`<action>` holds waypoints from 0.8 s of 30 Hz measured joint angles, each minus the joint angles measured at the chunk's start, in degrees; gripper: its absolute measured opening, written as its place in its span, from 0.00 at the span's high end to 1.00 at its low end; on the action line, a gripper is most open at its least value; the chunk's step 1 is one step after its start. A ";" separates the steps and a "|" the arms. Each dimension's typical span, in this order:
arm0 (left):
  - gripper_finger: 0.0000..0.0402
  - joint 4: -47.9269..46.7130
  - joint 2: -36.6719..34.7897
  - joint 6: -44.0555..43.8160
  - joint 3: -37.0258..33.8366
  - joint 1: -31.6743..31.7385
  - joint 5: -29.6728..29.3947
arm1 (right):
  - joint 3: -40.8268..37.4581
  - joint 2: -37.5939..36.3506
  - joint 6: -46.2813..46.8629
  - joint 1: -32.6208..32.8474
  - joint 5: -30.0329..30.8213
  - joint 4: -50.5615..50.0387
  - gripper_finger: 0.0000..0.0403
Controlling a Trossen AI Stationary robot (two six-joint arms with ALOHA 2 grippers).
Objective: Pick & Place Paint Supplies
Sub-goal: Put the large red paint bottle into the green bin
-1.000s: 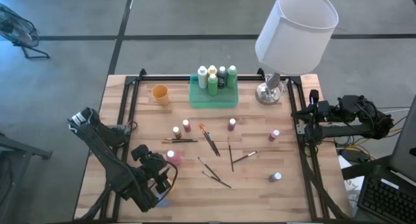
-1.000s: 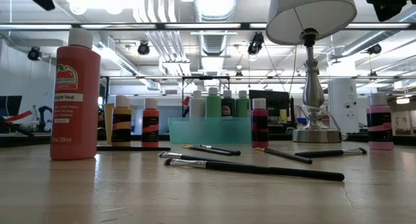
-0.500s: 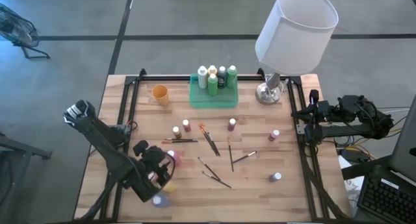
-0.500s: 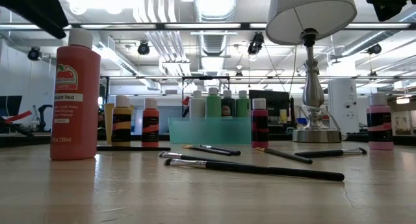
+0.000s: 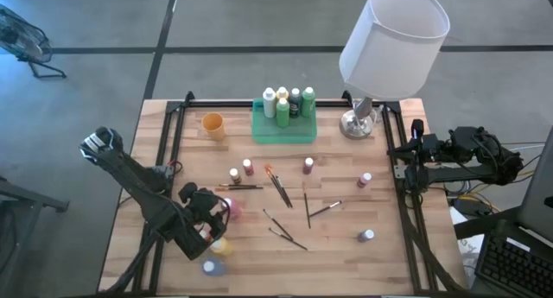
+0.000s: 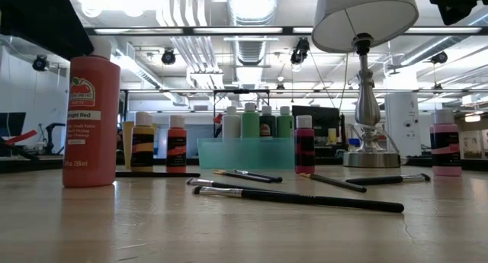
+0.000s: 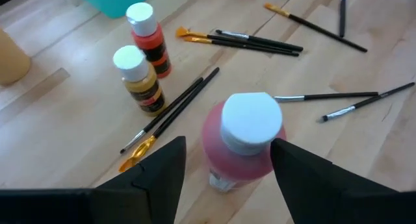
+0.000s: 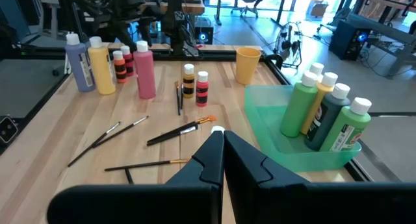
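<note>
On the wooden surface (image 5: 346,246), my left hand (image 7: 224,169) has slid in from 7 o'clock, fingers wide open astride the red bottle (image 7: 239,145) near the 8 o'clock edge, so I judge the grasp is next; right hand (image 8: 220,160) parked at 3 o'clock, pinched closed.

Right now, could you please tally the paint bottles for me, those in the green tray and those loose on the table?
Tray bottles, standing in the green tray: 5
Loose bottles, standing on the table: 10
Total: 15 paint bottles
</note>
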 joint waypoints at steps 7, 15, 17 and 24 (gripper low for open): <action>0.43 3.68 0.02 3.98 -0.11 0.03 -3.55 | 0.01 0.01 -0.01 0.01 0.02 0.00 0.98; 0.43 3.85 0.02 4.41 -0.13 0.09 -5.37 | 0.01 0.01 0.00 0.00 0.00 0.00 0.98; 0.43 4.05 0.02 4.43 -0.59 0.14 -6.11 | 0.00 0.01 0.00 0.02 0.00 0.01 0.98; 0.43 5.70 0.02 4.43 -2.58 0.86 -6.48 | -0.01 0.01 -0.02 0.02 0.00 -0.01 0.98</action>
